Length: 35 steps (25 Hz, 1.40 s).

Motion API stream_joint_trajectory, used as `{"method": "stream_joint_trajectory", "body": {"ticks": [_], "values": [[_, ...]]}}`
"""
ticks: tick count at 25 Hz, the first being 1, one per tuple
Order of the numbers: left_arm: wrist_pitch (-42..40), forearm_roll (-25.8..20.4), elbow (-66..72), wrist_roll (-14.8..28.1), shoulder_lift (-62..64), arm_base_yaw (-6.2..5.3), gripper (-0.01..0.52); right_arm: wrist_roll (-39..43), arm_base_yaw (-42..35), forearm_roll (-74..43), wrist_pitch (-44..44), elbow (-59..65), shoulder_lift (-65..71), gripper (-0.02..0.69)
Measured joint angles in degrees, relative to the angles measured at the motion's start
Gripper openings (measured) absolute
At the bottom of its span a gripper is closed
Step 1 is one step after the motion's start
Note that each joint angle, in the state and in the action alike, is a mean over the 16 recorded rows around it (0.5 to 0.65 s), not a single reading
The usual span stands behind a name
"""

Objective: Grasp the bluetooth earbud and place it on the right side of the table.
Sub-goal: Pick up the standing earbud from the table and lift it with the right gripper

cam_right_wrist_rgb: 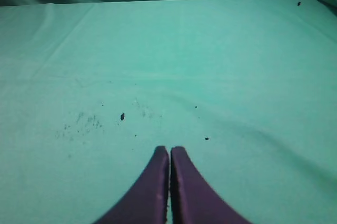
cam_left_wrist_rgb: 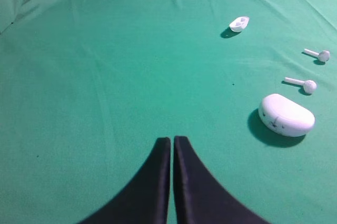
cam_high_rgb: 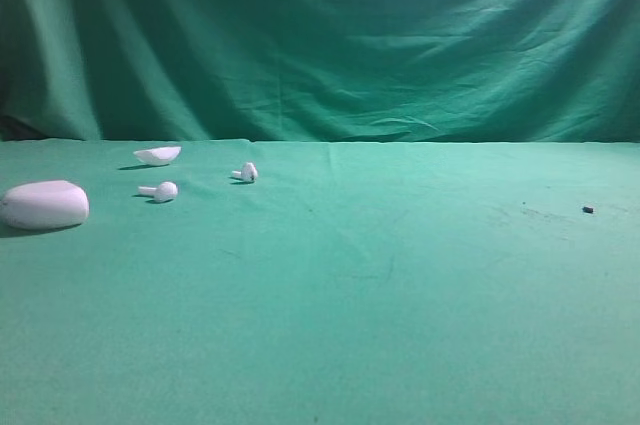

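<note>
1. On the table [cam_high_rgb: 400,325], toward its left edge, lie four white things: two earbuds, one case and one shallow shell.
2. One bluetooth earbud [cam_high_rgb: 160,190] lies just beside the case [cam_high_rgb: 44,204], on the side toward the table's middle, its stem pointing back toward the case; in the left wrist view it is the nearer of the two [cam_left_wrist_rgb: 304,84].
3. One second earbud [cam_high_rgb: 246,173] lies further toward the table's middle, apart from the first and a little closer to the far edge.
4. One shell [cam_high_rgb: 158,154] lies hollow side up, nearest the far edge, behind the first earbud.
5. One small dark speck [cam_high_rgb: 587,210] sits near the right edge, with faint dark marks on the cloth beside it.
6. Left fingers [cam_left_wrist_rgb: 172,142]: pressed together, nothing between them, over bare cloth. The bluetooth earbud lies well ahead of them and off to one side, beyond the case, not touching them.
7. Right fingers [cam_right_wrist_rgb: 169,153]: also pressed together and holding nothing, over the table's right part; no earbud shows in that view.
8. One green curtain [cam_high_rgb: 320,35] hangs behind the far edge.
</note>
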Motion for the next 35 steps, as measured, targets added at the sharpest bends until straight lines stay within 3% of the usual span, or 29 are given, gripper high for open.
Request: {"method": "stream_joint_trajectory", "body": {"ticks": [7,16,20,25,35], "values": [[0.0,0.0,0.0,0.0,0.0,0.00,0.000,0.3,0.0,-0.7,-3.6,0.0,0.0,0.000],[0.0,0.0,0.0,0.0,0.0,0.00,0.000,1.5,0.0,1.3,-20.3,-0.9,0.9,0.000],[0.0,0.0,0.0,0.0,0.0,0.00,0.000,2.1,0.0,3.0,-23.9,-4.5,4.6,0.000],[0.0,0.0,0.0,0.0,0.0,0.00,0.000,2.4,0.0,4.6,-20.0,-12.2,14.7,0.000],[0.0,0.0,0.0,0.0,0.0,0.00,0.000,-0.7,0.7,7.7,-0.7,-31.9,46.8,0.000]]}}
